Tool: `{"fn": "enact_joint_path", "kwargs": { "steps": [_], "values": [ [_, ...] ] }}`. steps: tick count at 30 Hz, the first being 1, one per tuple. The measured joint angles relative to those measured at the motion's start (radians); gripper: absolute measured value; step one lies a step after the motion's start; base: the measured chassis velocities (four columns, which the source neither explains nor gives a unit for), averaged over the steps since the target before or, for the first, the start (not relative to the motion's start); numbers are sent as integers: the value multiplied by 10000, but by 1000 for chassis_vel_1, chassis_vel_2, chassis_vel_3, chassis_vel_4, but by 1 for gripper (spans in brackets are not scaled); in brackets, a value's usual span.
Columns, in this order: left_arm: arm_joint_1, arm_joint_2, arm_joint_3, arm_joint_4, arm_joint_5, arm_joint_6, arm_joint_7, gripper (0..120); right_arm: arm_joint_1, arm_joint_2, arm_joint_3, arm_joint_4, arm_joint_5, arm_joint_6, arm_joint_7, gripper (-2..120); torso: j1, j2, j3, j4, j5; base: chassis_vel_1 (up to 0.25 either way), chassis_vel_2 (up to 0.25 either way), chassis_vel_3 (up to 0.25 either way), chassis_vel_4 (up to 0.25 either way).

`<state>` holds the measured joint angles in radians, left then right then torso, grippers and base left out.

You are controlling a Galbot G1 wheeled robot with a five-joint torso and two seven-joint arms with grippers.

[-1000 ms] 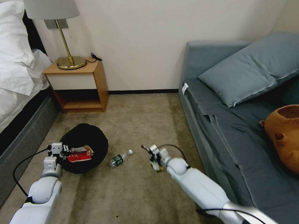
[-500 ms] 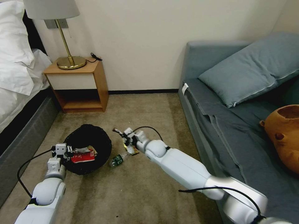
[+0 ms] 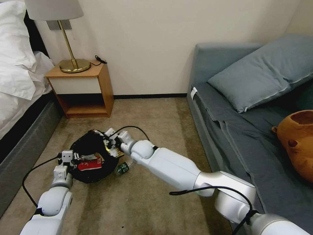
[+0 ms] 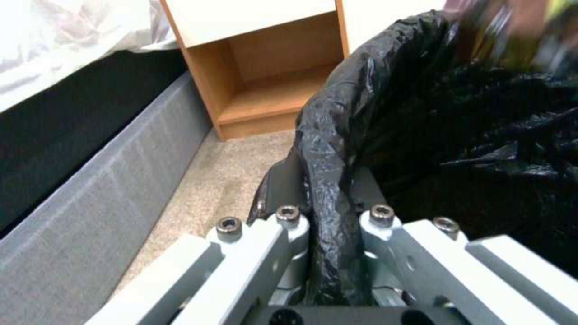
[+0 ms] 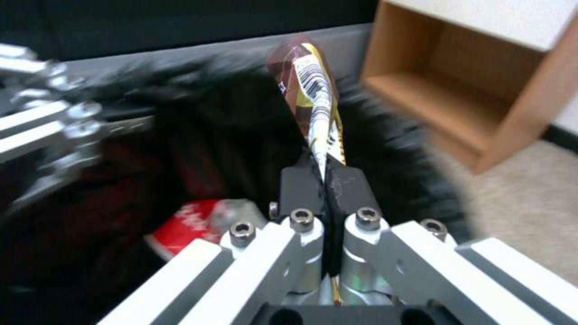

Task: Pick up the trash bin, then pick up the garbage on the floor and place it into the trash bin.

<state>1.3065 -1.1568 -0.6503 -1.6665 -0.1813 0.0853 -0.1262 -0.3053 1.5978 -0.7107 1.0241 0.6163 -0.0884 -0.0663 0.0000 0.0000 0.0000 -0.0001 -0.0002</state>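
Fingers of the right gripper (image 5: 326,180) pinch the bar wrapper (image 5: 316,99) over the trash bin (image 3: 88,143), whose rim the left gripper (image 4: 328,212) clamps; releasing near the rim, it could slide out beside the bottle (image 3: 122,167).

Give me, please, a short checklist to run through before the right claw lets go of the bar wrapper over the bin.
1. Left claw clamped on the trash bin rim: ok.
2. Right claw shut on the bar wrapper: ok.
3. Wrapper above the bin's opening: ok in the head view; it sits just inside the far right rim.
4. Room in the bin: ok, the red-and-white snack packet leaves space.
5. Wrapper will drop free of the pads: cannot tell.
6. Plastic bottle on the carpet beside the bin: not ok, it is left to collect.
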Motion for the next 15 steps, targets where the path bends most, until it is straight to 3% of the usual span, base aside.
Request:
{"fn": "enact_joint_path", "kwargs": {
  "steps": [7,9,13,15],
  "values": [
    [424,-186,-151,-462,-36,-17,-74,4,-446,130,-477,101,-72,56,231,1,-1,0,0,-1,1,0,0,0,0],
    [634,-247,-245,-681,-48,-29,-107,4,-519,128,-525,65,-139,7,299,11,-1,0,0,0,1,0,0,0,0],
    [765,-290,-324,-794,-53,-39,-122,4,-548,122,-527,22,-176,-34,338,19,0,0,0,0,2,0,0,0,0],
    [918,-374,-459,-864,-33,-75,-140,4,-601,115,-520,5,-215,-94,499,36,0,0,0,0,1,0,0,0,0]
  ]
}}
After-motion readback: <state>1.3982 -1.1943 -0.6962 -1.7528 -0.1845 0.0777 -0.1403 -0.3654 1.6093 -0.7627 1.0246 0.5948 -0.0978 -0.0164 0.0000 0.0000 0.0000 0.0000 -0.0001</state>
